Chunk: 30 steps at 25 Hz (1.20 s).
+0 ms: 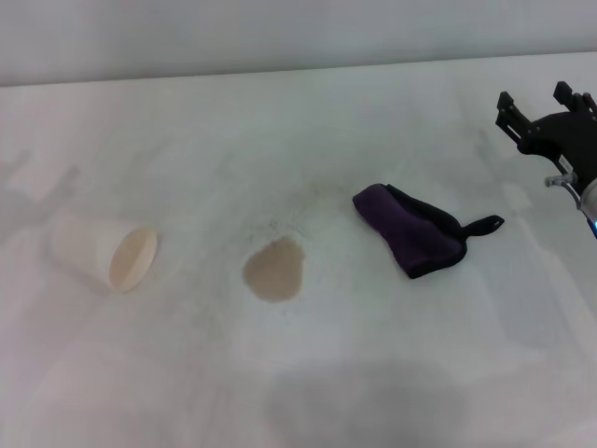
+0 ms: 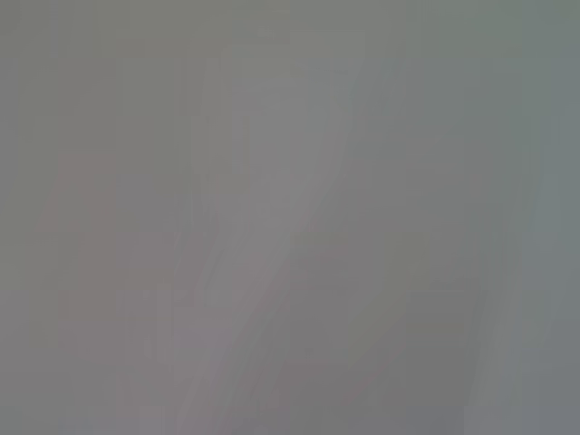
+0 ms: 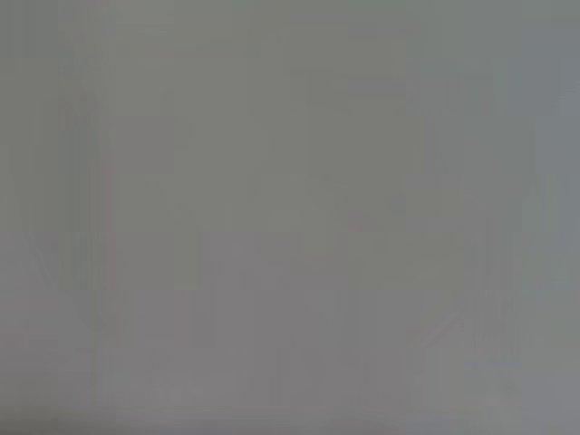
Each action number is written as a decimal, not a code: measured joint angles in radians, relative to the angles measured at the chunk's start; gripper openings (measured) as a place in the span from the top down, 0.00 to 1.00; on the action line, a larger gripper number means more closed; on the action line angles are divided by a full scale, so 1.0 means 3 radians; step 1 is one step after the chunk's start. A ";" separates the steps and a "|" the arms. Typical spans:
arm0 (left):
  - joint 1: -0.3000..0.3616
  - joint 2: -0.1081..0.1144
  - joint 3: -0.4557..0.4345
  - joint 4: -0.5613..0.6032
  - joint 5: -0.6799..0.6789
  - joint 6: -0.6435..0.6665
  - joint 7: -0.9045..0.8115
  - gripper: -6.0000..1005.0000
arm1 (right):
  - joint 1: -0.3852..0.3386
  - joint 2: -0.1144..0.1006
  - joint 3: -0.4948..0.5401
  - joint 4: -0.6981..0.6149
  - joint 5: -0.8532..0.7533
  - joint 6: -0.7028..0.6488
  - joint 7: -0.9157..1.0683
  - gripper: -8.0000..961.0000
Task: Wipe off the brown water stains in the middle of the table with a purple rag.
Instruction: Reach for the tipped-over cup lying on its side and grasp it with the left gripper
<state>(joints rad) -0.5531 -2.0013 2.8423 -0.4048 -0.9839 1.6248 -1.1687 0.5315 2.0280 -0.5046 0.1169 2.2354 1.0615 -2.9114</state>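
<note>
One claw is in sight: the right claw [image 1: 534, 105] hangs above the far right of the tabletop [image 1: 392, 373], its two black fingers spread wide and holding nothing. It is well apart from the purple rag [image 1: 415, 231], which lies bundled right of centre, loop tab toward the arm. The brown water stains [image 1: 275, 269] sit untouched near the middle, left of the rag, with a tipped cream cup [image 1: 107, 254] farther left. By my judgement the reach for the rag is yet to start; next the left claw must come in toward the tipped cup. Both wrist views show only blank grey, the left claw appears nowhere, and the right arm is cut off at the edge.
</note>
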 joint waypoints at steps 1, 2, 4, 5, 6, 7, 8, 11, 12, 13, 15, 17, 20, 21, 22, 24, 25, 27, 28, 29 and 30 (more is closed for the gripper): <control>-0.0075 0.0075 0.0003 -0.0147 0.0159 0.0074 -0.0141 0.12 | 0.0014 0.0000 0.0006 0.0002 0.0000 0.0001 0.0000 0.11; -0.0144 0.0140 0.0005 -0.0263 0.0310 0.0149 -0.0256 0.12 | 0.0027 0.0000 0.0020 0.0003 0.0000 0.0003 0.0003 0.11; -0.0311 0.0316 0.0009 -0.0495 0.0725 0.0298 -0.0459 0.12 | 0.0054 0.0000 0.0073 0.0003 -0.0005 0.0006 0.0017 0.11; -0.0422 0.0415 0.0009 -0.0626 0.0992 0.0366 -0.0568 0.12 | 0.0070 0.0000 0.0100 0.0003 -0.0012 0.0006 0.0024 0.11; -0.0547 0.0492 0.0012 -0.0775 0.1323 0.0431 -0.0675 0.12 | 0.0090 0.0000 0.0122 0.0004 -0.0018 0.0005 0.0029 0.11; -0.0601 0.0519 0.0012 -0.0841 0.1467 0.0458 -0.0703 0.12 | 0.0102 -0.0001 0.0131 0.0004 -0.0017 0.0002 0.0031 0.11; -0.0830 0.0603 0.0016 -0.1089 0.1955 0.0562 -0.0710 0.12 | 0.0116 0.0000 0.0135 0.0003 -0.0016 0.0000 0.0032 0.11; -0.1032 0.0648 0.0020 -0.1272 0.2377 0.0636 -0.0575 0.12 | 0.0144 0.0000 0.0163 -0.0003 -0.0004 -0.0003 0.0033 0.11; -0.1184 0.0671 0.0019 -0.1386 0.2743 0.0676 -0.0418 0.12 | 0.0150 0.0000 0.0198 -0.0001 -0.0003 0.0000 0.0033 0.11; -0.1314 0.0684 0.0021 -0.1464 0.3041 0.0702 -0.0261 0.12 | 0.0157 0.0000 0.0235 0.0002 -0.0006 0.0005 0.0033 0.11; -0.1525 0.0681 0.0020 -0.1557 0.3535 0.0714 0.0037 0.12 | 0.0161 0.0000 0.0287 0.0004 -0.0014 0.0013 0.0034 0.11; -0.1700 0.0644 0.0021 -0.1594 0.3926 0.0705 0.0337 0.12 | 0.0164 0.0000 0.0313 0.0004 -0.0013 0.0024 0.0034 0.11; -0.1896 0.0535 0.0021 -0.1641 0.4346 0.0623 0.0850 0.12 | 0.0166 0.0000 0.0427 0.0011 -0.0003 0.0033 0.0035 0.11; -0.1948 0.0489 0.0022 -0.1678 0.4439 0.0555 0.1003 0.12 | 0.0166 0.0000 0.0484 0.0021 -0.0003 0.0035 0.0036 0.11; -0.1996 0.0431 0.0024 -0.1722 0.4512 0.0464 0.1147 0.12 | 0.0166 0.0000 0.0560 0.0035 -0.0004 0.0041 0.0037 0.11; -0.2078 0.0315 0.0025 -0.1797 0.4626 0.0288 0.1373 0.12 | 0.0167 0.0000 0.0680 0.0067 -0.0011 0.0057 0.0042 0.11; -0.2123 0.0247 0.0026 -0.1824 0.4716 0.0180 0.1508 0.12 | 0.0166 0.0000 0.0733 0.0083 -0.0014 0.0067 0.0043 0.11; -0.2204 0.0111 0.0025 -0.1861 0.4855 0.0014 0.1690 0.12 | 0.0167 0.0000 0.0807 0.0111 -0.0019 0.0092 0.0044 0.11; -0.2251 0.0013 0.0024 -0.1911 0.4897 -0.0088 0.1783 0.12 | 0.0166 0.0000 0.0833 0.0118 -0.0019 0.0100 0.0048 0.11; -0.2276 -0.0046 0.0023 -0.1943 0.4911 -0.0137 0.1836 0.12 | 0.0166 0.0000 0.0860 0.0125 -0.0021 0.0105 0.0055 0.11; -0.2314 -0.0154 0.0022 -0.2004 0.4910 -0.0224 0.1986 0.12 | 0.0167 0.0000 0.0884 0.0127 -0.0024 0.0106 0.0065 0.11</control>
<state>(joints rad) -1.2472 -2.0476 2.8490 -1.0060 0.4892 1.5577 -0.5730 0.5816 2.0279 -0.2394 0.1550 2.2282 1.0932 -2.8920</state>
